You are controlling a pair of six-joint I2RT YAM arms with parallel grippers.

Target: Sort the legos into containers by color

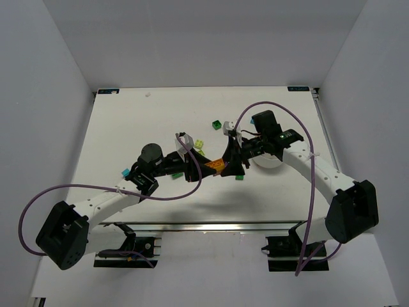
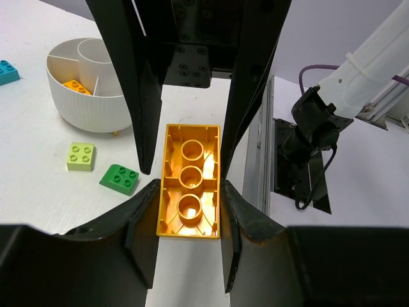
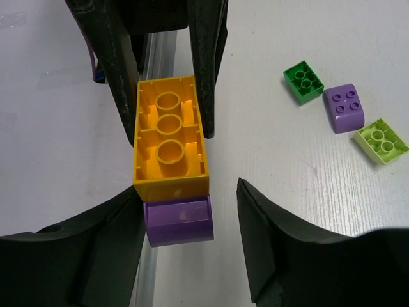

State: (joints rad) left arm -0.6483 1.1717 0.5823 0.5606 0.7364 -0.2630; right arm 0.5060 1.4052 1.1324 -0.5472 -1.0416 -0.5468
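My left gripper (image 2: 190,211) is shut on a long orange lego (image 2: 189,181), held above the table with its hollow underside facing the camera. A purple lego (image 3: 179,220) is stuck to the orange lego (image 3: 169,137) at its far end. My right gripper (image 3: 190,192) stands open around that end. Its left finger is against the purple lego and its right finger is clear of it. The two grippers meet at the table's middle (image 1: 220,167). The white bowl (image 2: 89,96) with its containers holds one orange lego (image 2: 75,85).
Loose legos lie around: lime (image 2: 82,156), green (image 2: 119,178) and cyan (image 2: 6,70) near the bowl. A green one (image 3: 303,81), a purple one (image 3: 345,108) and a lime one (image 3: 381,141) lie further out. The right arm covers most of the bowl (image 1: 268,161).
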